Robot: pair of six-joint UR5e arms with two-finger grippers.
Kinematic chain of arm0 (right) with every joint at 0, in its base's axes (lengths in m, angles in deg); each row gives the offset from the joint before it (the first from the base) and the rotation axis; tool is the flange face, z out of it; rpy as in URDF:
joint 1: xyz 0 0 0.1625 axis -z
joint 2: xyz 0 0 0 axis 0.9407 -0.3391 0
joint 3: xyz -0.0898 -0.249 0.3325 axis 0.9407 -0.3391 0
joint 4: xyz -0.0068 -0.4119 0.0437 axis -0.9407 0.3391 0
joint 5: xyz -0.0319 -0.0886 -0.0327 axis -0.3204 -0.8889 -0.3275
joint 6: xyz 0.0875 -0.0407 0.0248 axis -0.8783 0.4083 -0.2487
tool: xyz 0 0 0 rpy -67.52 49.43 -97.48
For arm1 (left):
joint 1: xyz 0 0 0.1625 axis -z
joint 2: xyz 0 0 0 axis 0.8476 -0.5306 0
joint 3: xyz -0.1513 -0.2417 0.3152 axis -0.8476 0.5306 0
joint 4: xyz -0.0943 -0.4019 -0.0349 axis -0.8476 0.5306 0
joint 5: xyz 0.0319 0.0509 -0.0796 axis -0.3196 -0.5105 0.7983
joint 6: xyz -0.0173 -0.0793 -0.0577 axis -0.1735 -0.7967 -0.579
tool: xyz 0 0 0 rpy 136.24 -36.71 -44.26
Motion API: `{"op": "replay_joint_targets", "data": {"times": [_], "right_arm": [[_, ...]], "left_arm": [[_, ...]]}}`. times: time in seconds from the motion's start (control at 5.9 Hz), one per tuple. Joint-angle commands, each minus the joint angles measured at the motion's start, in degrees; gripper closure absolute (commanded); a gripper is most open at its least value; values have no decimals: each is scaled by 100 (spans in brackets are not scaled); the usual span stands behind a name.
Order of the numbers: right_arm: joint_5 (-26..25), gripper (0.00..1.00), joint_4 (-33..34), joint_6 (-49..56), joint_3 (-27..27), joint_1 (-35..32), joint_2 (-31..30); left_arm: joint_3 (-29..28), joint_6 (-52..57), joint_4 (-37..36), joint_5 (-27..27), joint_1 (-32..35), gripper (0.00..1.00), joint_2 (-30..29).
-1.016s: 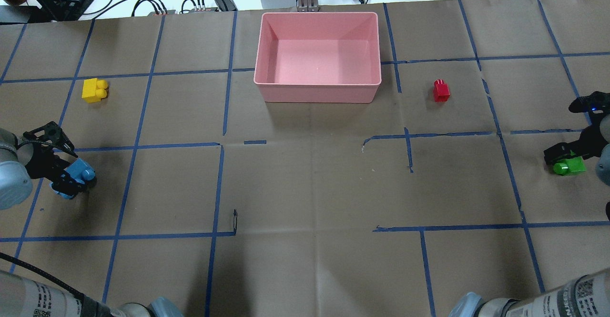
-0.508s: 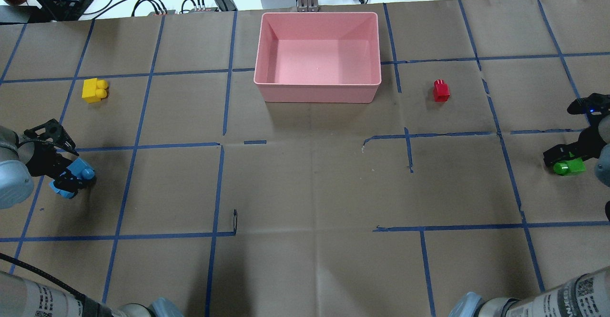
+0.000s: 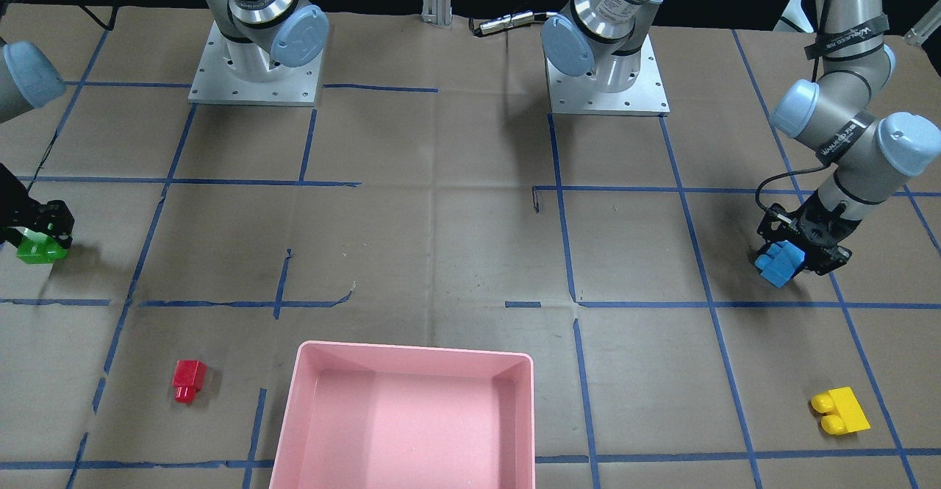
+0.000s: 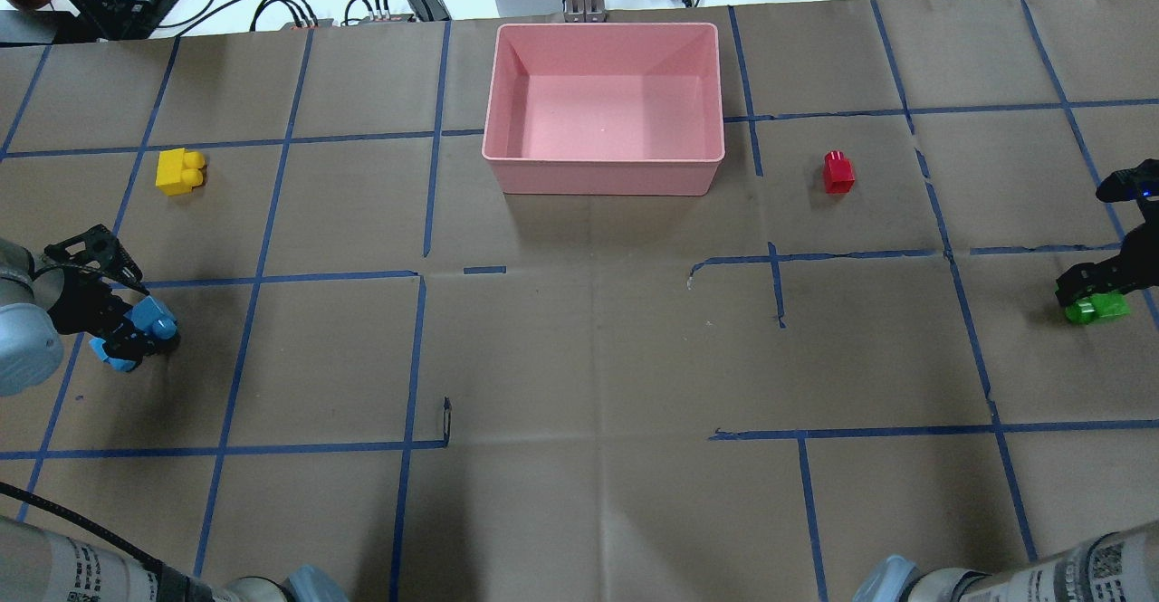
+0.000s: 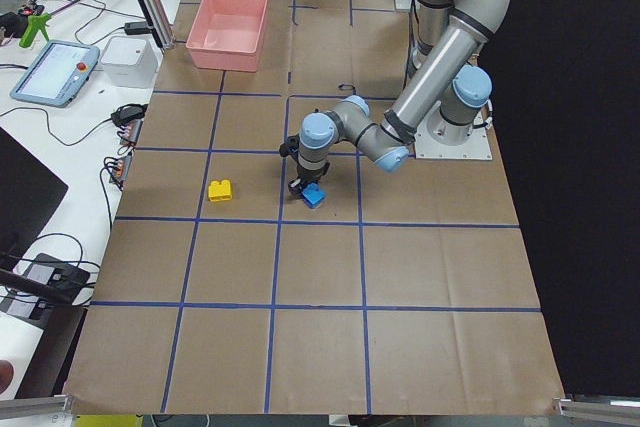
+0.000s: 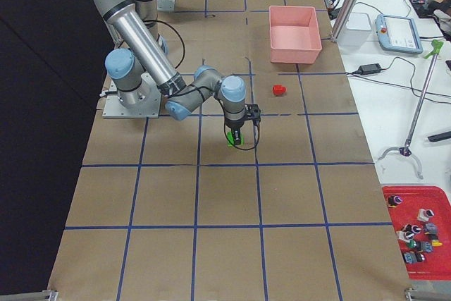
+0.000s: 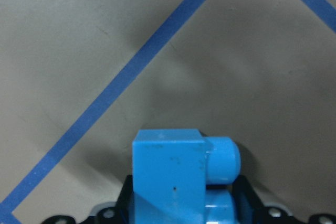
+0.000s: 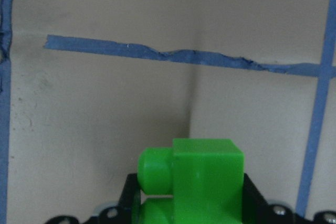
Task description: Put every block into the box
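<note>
Both arms are out wide at opposite ends of the table [image 4: 579, 358], each with a block in its gripper. On the robot's left side, the left gripper [image 3: 795, 254] is clamped on the blue block [image 7: 168, 171]. The wrist camera shows the black fingers hugging its two sides, with the studs pointing off to the side. The block hangs tilted, low over the brown paper just beside a blue tape line, with its shadow on the table close beneath it. Whether it touches the surface I cannot tell.

Over on the right, the right gripper [image 4: 1091, 292] is clenched around the green block [image 8: 207, 177], again with a finger on either side and the studs turned sideways. It too is low at the table's edge, near a tape crossing.

The pink box [image 4: 602, 176] stands at the middle of the far edge, well apart from both grippers. The red block [image 4: 838, 172] rests on the table to the right of the box, near it but not touching. The yellow block [image 4: 179, 171] lies out on the left, between the box and the table's end and beyond the left gripper. All four blocks are outside the box.
</note>
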Motion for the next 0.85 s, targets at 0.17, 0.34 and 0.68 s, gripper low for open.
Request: {"op": "replay_joint_targets", "data": {"times": [0.17, 0.34, 0.68], "right_arm": [[15, 98, -2754, -4, -1937, -884, -627], [76, 98, -2683, -21, -2345, -1639, -601], [599, 98, -2596, -1995, -2682, -3377, -399]], "left_arm": [[-132, -607, 162, -53, 9, 74, 538], [-524, -1316, 1234, -44, 113, 75, 1047], [-2110, -3395, 3667, 17, 491, 75, 1246]]}}
